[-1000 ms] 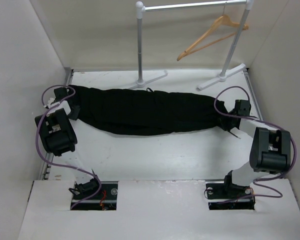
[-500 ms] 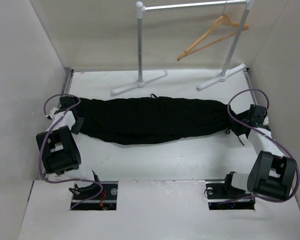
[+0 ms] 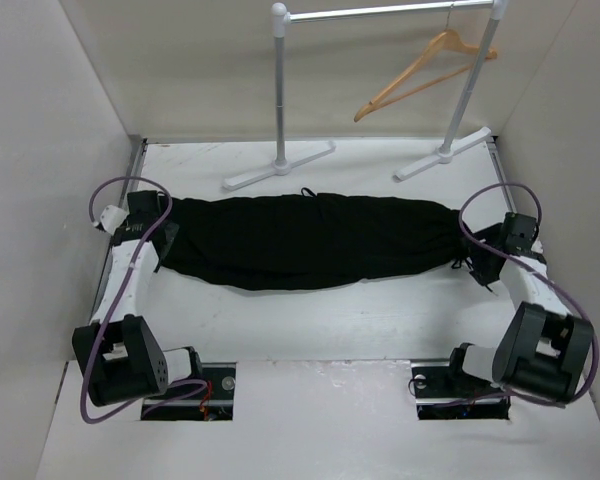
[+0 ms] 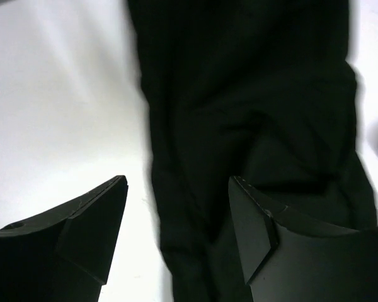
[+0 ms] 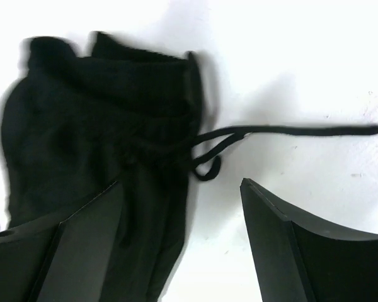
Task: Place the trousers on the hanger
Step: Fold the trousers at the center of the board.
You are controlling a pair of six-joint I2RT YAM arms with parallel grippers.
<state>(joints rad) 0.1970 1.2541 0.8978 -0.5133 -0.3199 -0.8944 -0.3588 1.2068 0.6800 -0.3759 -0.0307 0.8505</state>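
The black trousers (image 3: 310,240) lie stretched flat across the table from left to right. My left gripper (image 3: 158,238) stands open at their left end; in the left wrist view dark fabric (image 4: 239,94) lies loose under and between the spread fingers (image 4: 88,220). At the right end my right gripper (image 3: 483,262) is open too. The right wrist view has the gathered waistband (image 5: 82,113) and its drawstring (image 5: 290,131) on the table ahead of the parted fingers (image 5: 283,239). The tan wooden hanger (image 3: 425,68) hangs from the rack's bar at the back right.
The silver rack (image 3: 280,85) stands at the back on two white feet (image 3: 278,166) just behind the trousers. White walls (image 3: 40,150) close in both sides. The arm bases (image 3: 190,382) sit at the near edge.
Both grippers have opened and let go of the trousers' ends. The trousers were shifted toward the near edge and now lie flat. The left arm's elbow has swung back toward its base; the right gripper moved outward.
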